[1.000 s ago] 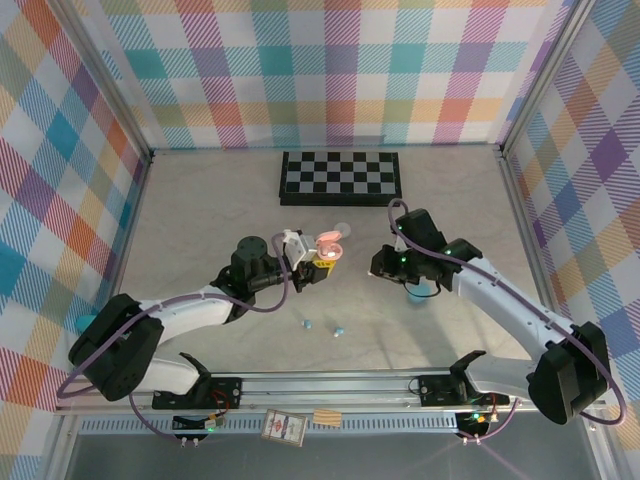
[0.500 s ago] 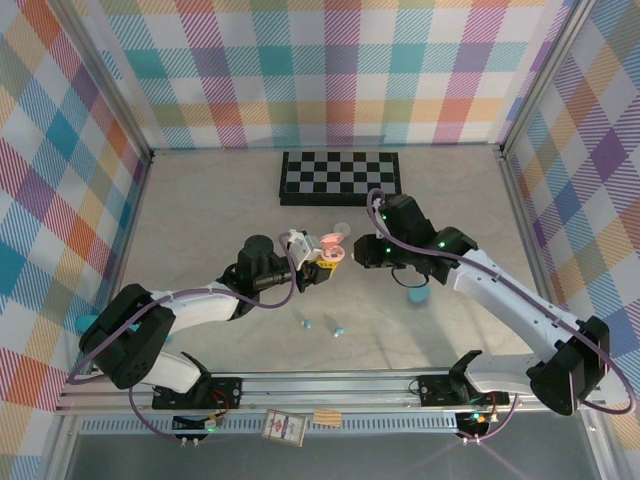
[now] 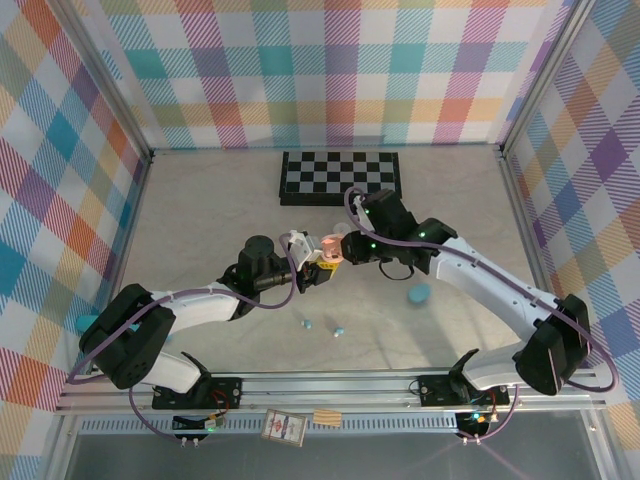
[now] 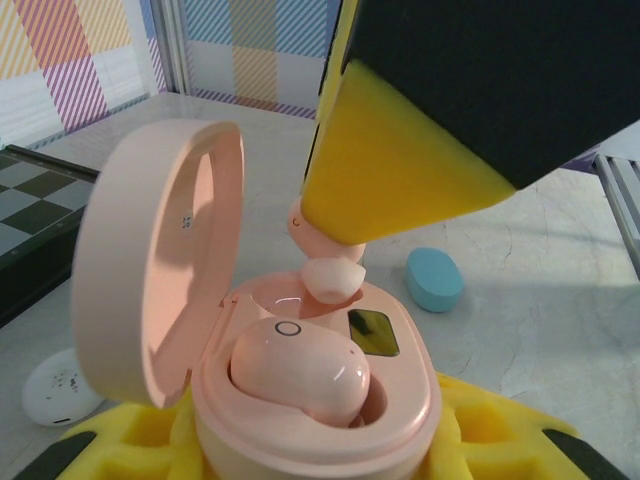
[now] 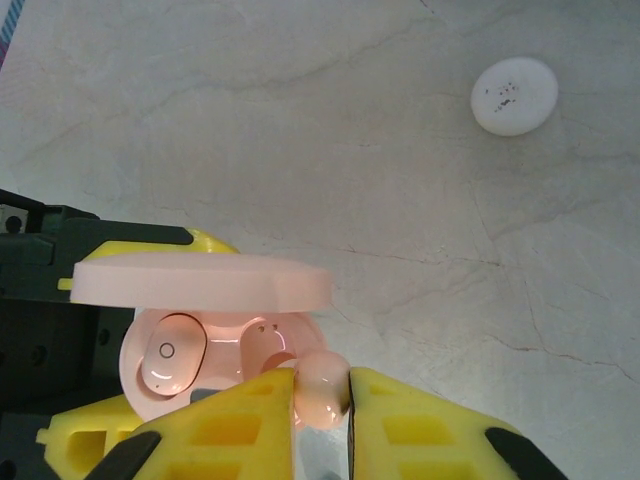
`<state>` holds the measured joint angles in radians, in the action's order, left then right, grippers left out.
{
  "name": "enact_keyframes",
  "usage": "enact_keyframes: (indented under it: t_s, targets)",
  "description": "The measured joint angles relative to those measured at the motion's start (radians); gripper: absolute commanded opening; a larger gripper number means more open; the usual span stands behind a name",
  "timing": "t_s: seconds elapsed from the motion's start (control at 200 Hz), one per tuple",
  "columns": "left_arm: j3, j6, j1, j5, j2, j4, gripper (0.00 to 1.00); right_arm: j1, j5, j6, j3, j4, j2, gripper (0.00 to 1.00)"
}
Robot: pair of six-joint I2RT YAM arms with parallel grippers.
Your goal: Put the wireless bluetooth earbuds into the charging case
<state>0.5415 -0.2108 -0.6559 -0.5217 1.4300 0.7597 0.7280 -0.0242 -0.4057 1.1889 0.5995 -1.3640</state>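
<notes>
While my left claw (image 3: 318, 270) grips the open case (image 4: 410, 400), my right claw (image 3: 346, 250) pinches a pink bud (image 5: 322, 392) just over the empty socket (image 5: 258, 347)
The other bud (image 4: 300, 370) sits seated; next I must lower this one straight, then release

The pink case (image 4: 160, 270) and the earbud (image 4: 300, 370) seated in it were smooth, glossy plastic. The yellow pads (image 5: 230, 420) looked like matt, solid plastic or rubber, and the bench (image 5: 300, 120) was pale, veined and stone-like.
</notes>
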Motion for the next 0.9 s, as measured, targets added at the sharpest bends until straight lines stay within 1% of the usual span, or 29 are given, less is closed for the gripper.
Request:
enact_keyframes:
  t_s: [0.5,0.9]
  targets:
    - [0.0,0.0,-0.003,-0.001,0.001,-0.005,0.29,0.017,-0.016,0.06,0.048,0.031,-0.035,0.21]
    - [0.0,-0.002,-0.003,-0.008,0.001,-0.01,0.29,0.019,0.014,0.101,0.057,0.076,-0.035,0.21]
